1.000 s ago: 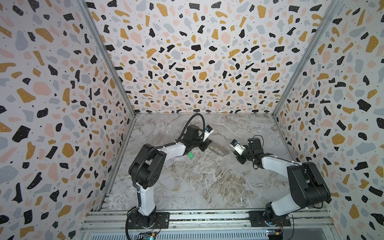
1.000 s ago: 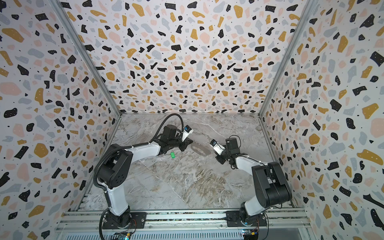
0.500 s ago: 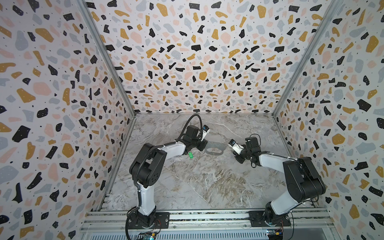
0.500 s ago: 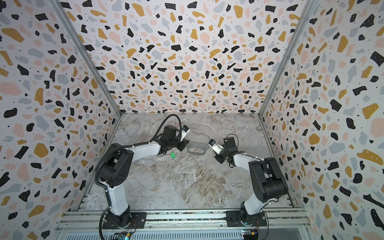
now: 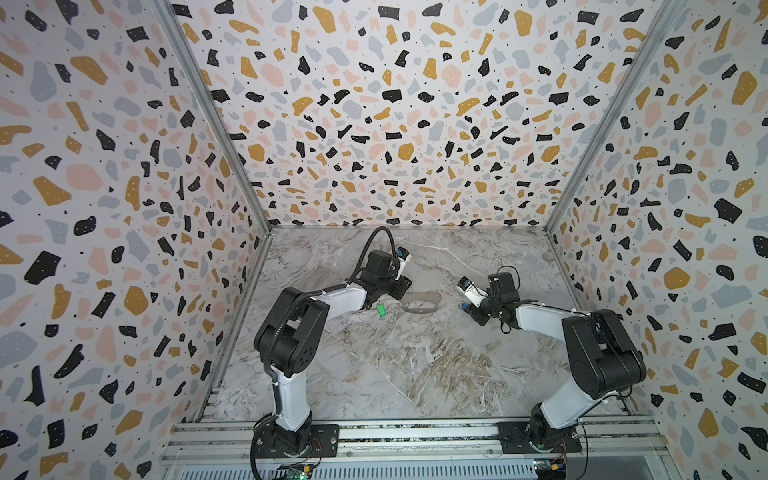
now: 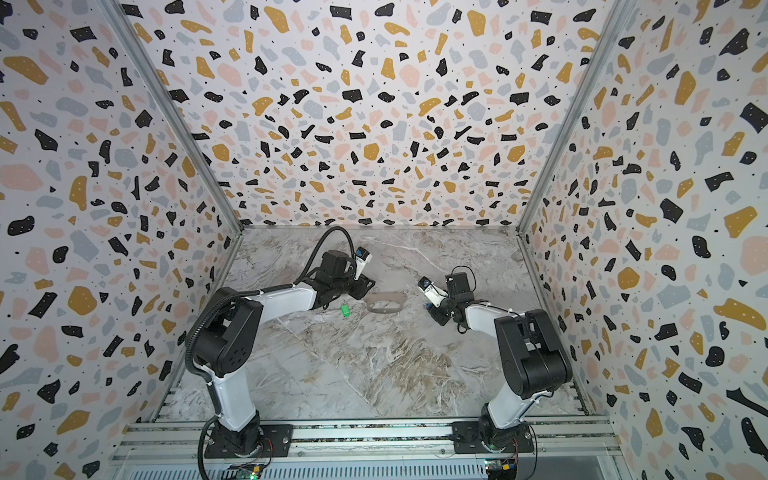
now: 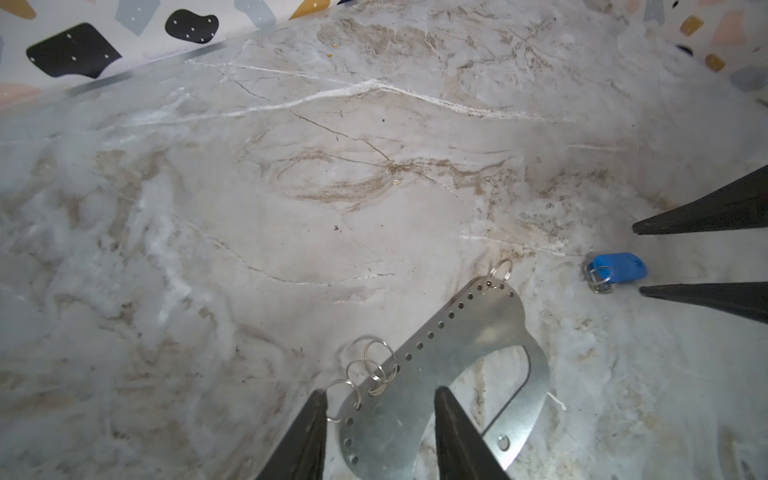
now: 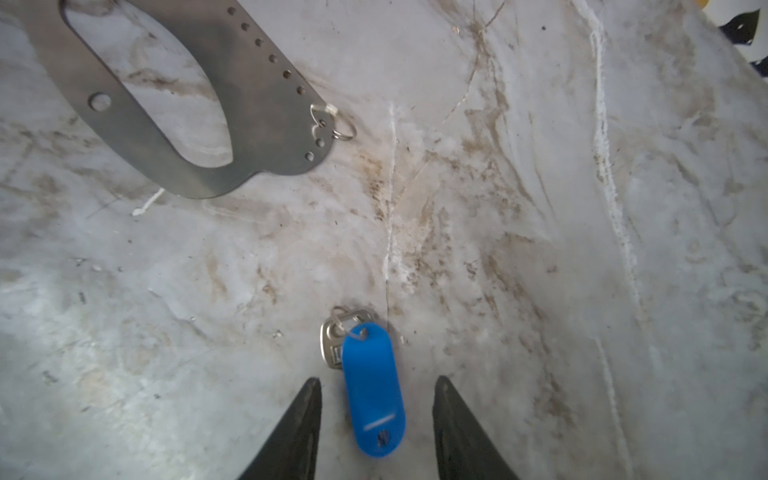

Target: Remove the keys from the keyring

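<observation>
Green tag (image 5: 380, 310) lies loose near the keyring (image 5: 422, 302) on the worktop (image 5: 395, 365) in a top view. Left wrist: the left claw (image 7: 378, 395) stands open over the keyring's end, gripping nothing. Right wrist: the right claw (image 8: 378, 378) stands open around the detached blue tag (image 8: 374, 390); removal looks done, so only pulling clear remains.

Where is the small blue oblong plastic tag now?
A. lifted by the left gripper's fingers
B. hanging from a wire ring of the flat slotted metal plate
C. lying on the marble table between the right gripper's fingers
C: the right wrist view shows the blue tag flat on the marble table between the right gripper's parted fingers, clear of the plate.
</observation>
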Controlling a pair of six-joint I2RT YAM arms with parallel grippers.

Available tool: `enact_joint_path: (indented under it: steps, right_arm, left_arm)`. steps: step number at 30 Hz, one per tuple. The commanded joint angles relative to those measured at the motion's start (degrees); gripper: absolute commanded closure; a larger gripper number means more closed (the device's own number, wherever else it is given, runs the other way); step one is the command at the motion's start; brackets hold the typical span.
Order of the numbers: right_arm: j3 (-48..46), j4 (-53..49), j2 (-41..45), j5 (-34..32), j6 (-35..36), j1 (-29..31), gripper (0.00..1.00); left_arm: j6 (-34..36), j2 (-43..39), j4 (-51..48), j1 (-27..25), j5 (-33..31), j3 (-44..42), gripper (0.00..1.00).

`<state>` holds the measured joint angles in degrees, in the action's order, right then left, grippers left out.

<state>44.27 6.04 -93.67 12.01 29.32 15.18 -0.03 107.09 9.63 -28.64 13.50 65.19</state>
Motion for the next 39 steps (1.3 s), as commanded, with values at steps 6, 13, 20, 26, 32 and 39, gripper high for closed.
enact_joint_path:
  steps: [6,13,20,26,32,39]
  right_arm:
    - [-0.24,8.43,11.27,-2.37,-9.24,-3.88,0.30]
    - [-14.87,31.08,18.61,-12.14,-23.90,-11.59,0.01]
    - [-27.41,47.54,16.89,-16.27,-25.80,-13.05,0.01]
    - [-26.86,49.50,13.65,-17.43,-24.56,-12.72,0.01]
    - [-32.06,54.99,17.94,-15.27,-24.18,-13.11,0.01]
    - [-33.68,56.53,19.27,-14.00,-24.39,-14.09,0.01]
  left_arm:
    - [-0.74,-17.64,11.55,2.13,-9.27,-9.41,0.44]
    - [-3.95,-36.21,17.71,10.42,-24.31,-27.81,0.01]
    - [-7.09,-45.51,26.63,21.38,-35.30,-45.33,0.01]
    - [-2.45,-42.70,49.41,21.96,-40.10,-58.61,0.01]
    - [-2.33,-31.73,64.59,22.84,-35.33,-60.62,0.01]
    - [-0.09,-26.44,60.28,22.84,-30.13,-55.82,0.01]
